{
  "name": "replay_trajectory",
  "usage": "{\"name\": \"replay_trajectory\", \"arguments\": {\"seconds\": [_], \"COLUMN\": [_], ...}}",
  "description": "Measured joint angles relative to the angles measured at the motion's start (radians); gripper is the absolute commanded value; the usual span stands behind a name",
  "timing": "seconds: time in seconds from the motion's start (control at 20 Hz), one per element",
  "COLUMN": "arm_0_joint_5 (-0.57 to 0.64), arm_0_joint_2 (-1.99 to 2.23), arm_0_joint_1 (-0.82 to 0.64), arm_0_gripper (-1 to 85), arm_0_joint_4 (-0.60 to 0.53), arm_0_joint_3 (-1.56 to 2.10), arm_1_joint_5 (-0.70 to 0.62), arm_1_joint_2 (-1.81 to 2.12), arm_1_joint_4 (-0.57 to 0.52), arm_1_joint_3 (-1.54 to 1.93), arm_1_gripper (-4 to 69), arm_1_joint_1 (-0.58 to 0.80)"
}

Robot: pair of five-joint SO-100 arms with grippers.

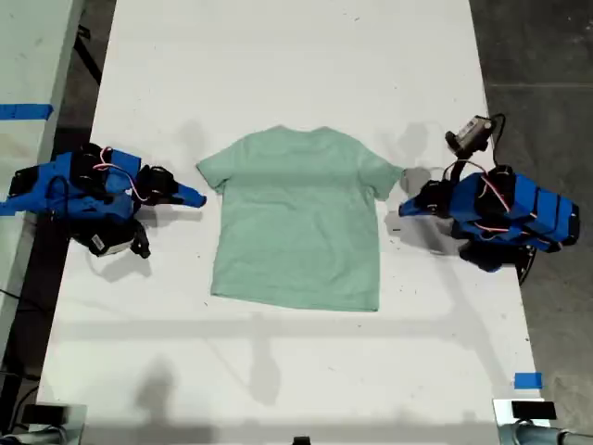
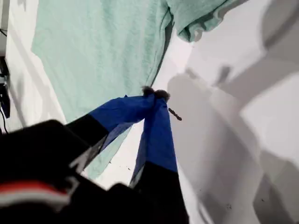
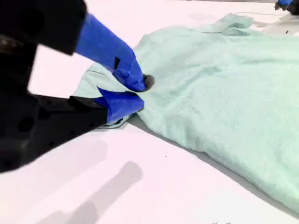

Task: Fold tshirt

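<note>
White counter [image 1: 278, 389] carries the tshirt [image 1: 296, 218] flat at its middle, hem near you, collar far.
You can see an arm at each side of it in the exterior view. My first gripper [image 2: 156, 95] is pinched empty, tips just beside the shirt's side edge; my second gripper [image 3: 135, 95] is narrowly parted at a sleeve [image 3: 88, 79].

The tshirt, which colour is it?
Plain pale mint green tshirt, no print; clearest in the exterior view.

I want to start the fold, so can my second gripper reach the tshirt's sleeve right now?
Probably yes: my second gripper sits right at the sleeve of the tshirt, with only bare table around it.
</note>
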Motion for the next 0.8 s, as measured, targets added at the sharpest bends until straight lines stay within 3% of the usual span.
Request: {"name": "replay_trajectory", "arguments": {"seconds": [0.35,0.5,0.8], "arm_0_joint_5": [-0.021,0.021,0.311], "arm_0_joint_2": [-0.043,-0.414,-1.081], "arm_0_joint_1": [-0.043,-0.084,-0.341], "arm_0_gripper": [0.1,0.1,0.1], "arm_0_joint_4": [-0.034,-0.075,0.256], "arm_0_joint_3": [-0.058,-0.285,-0.965], "arm_1_joint_5": [0.009,-0.104,-0.471], "arm_1_joint_2": [-0.067,-0.322,-0.922], "arm_1_joint_4": [0.021,0.048,0.183], "arm_1_joint_3": [-0.115,-0.331,-0.868], "arm_1_gripper": [-0.3,-0.3,-0.4], "arm_1_joint_1": [-0.049,0.011,0.23]}}
